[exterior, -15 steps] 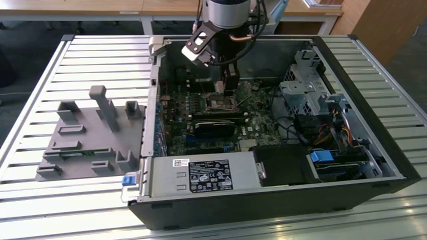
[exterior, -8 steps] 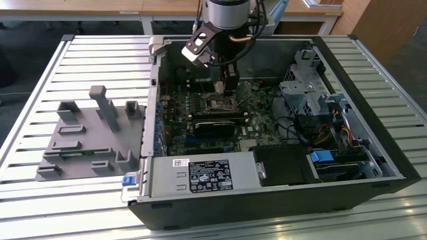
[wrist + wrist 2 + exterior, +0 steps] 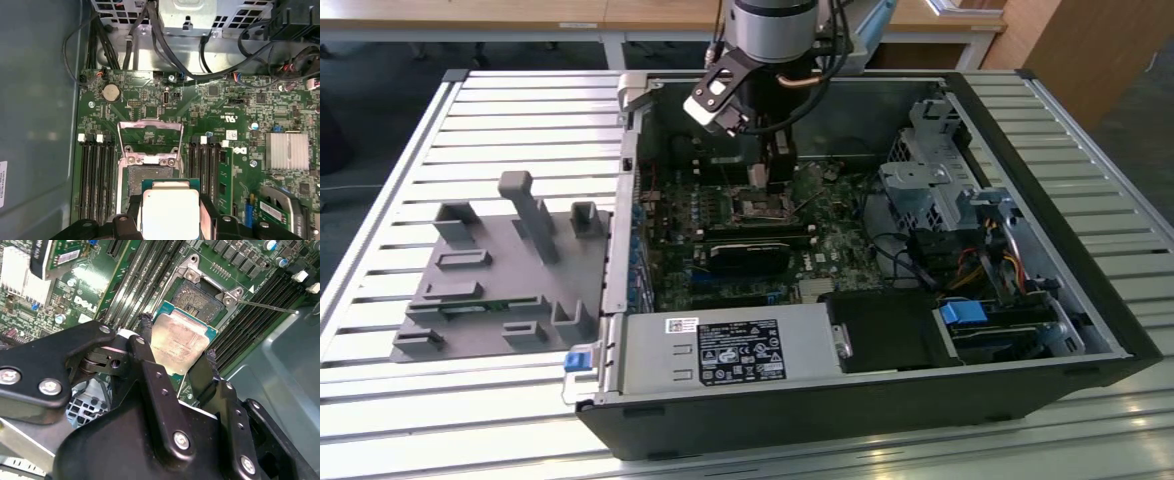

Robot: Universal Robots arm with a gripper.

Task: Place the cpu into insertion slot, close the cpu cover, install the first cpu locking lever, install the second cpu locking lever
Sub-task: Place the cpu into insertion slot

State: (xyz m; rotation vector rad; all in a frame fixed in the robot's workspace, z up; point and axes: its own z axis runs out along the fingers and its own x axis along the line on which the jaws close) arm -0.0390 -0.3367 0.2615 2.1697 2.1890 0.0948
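insertion slot uncovered, cpu cover raised clear; memory slots flanking 2 sides

Exterior view: looking down from well back into the open black computer case.
First wrist view: facing straight down, near the green motherboard.
Second wrist view: slanting in, nearer.
Shared: the silver-grey square cpu is showing in both wrist views.

My gripper is clamped on the cpu, with black fingers pressing two opposite edges and the silver top facing the camera. The insertion slot lies just beyond it, uncovered, its contact field exposed. A thin locking lever juts from the slot's corner over the long black memory slots on the green board.
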